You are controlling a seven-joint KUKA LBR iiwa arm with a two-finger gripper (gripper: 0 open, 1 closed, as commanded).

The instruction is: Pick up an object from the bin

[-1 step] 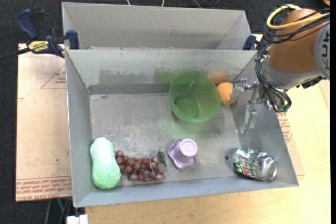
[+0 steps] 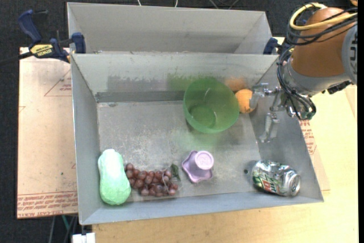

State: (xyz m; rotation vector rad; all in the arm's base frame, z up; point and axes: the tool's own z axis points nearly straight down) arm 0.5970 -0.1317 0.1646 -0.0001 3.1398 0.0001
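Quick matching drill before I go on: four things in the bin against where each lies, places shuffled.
Things:
1. green bowl
2. crushed can
3. purple cup
4. grapes

Places:
a. lower right corner of the view
b. lower middle, upside down
c. at the back, beside the orange ball
d. lower left, next to the pale green lump

Pairs: 1-c, 2-a, 3-b, 4-d

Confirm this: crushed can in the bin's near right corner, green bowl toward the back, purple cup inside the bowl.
One error: the camera view shows the purple cup lying on the bin floor in front of the green bowl, not in it. The crushed can is placed as stated.
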